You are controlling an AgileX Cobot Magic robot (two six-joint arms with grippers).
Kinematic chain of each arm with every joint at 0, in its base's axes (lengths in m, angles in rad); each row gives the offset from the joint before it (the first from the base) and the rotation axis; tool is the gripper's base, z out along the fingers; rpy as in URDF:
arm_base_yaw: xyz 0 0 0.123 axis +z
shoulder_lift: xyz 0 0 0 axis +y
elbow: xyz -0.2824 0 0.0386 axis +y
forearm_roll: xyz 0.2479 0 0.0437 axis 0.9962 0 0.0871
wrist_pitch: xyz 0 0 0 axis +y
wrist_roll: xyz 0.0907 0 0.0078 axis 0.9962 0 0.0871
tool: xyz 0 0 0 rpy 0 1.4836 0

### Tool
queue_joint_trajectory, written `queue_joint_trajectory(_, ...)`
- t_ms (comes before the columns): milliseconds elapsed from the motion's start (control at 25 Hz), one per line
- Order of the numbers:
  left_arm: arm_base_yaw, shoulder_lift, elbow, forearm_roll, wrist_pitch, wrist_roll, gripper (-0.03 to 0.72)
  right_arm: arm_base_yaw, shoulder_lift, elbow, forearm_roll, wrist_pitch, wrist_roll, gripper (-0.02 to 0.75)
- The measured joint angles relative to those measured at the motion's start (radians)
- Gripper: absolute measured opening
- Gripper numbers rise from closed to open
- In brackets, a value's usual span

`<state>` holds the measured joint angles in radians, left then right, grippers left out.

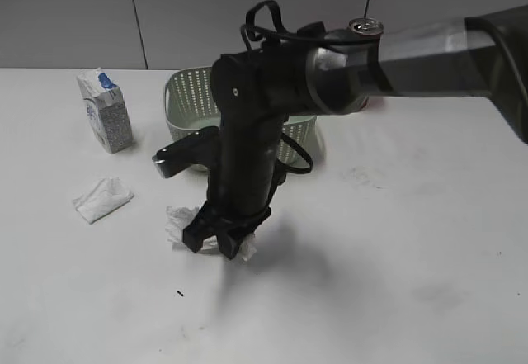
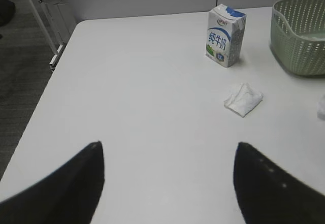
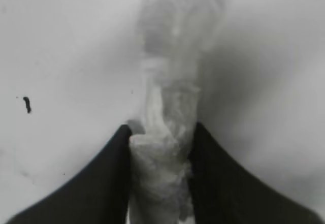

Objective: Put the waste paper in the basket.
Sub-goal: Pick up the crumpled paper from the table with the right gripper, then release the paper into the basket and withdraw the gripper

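My right gripper (image 1: 219, 244) points down at the table in front of the basket and is shut on a crumpled white tissue wad (image 1: 176, 223), which bulges between the jaws (image 3: 162, 132) in the right wrist view (image 3: 172, 76). The wad still looks to be at table level. A second wad (image 1: 101, 198) lies to the left, also in the left wrist view (image 2: 244, 99). The sage-green basket (image 1: 185, 92) stands behind the arm and at the right edge of the left wrist view (image 2: 299, 36). My left gripper (image 2: 169, 145) is open and empty over bare table. A third wad is not visible.
An upright milk carton (image 1: 106, 110) with blue print stands left of the basket, also in the left wrist view (image 2: 225, 36). My right arm crosses in front of the basket and hides much of it. The table's left edge (image 2: 45, 92) drops to the floor.
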<state>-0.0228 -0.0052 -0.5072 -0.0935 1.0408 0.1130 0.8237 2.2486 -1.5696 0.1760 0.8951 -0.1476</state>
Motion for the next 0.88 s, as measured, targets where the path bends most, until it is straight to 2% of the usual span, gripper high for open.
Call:
queue_joint_trajectory(80, 0.000, 0.000, 0.000, 0.000, 0.000, 0.000, 0.580, 0.000, 0.002, -0.047, -0.008, 0.055, 0.009, 0.083)
queue_joint_trajectory(160, 0.000, 0.000, 0.000, 0.000, 0.000, 0.000, 0.580, 0.000, 0.000, -0.102, -0.008, 0.100, 0.013, 0.038)
queue_joint_trajectory(320, 0.000, 0.000, 0.000, 0.000, 0.000, 0.000, 0.580, 0.000, -0.033, -0.230, -0.032, 0.135, 0.015, 0.036)
queue_joint_trajectory(560, 0.000, 0.000, 0.000, 0.000, 0.000, 0.000, 0.580, -0.017, -0.070, -0.446, -0.271, 0.043, 0.062, 0.036)
queue_joint_trajectory(680, 0.000, 0.000, 0.000, 0.000, 0.000, 0.000, 0.580, -0.048, -0.071, -0.471, -0.424, -0.074, 0.138, 0.036)
queue_joint_trajectory(880, 0.000, 0.000, 0.000, 0.000, 0.000, 0.000, 0.580, -0.113, -0.043, -0.474, -0.490, -0.140, 0.224, 0.036)
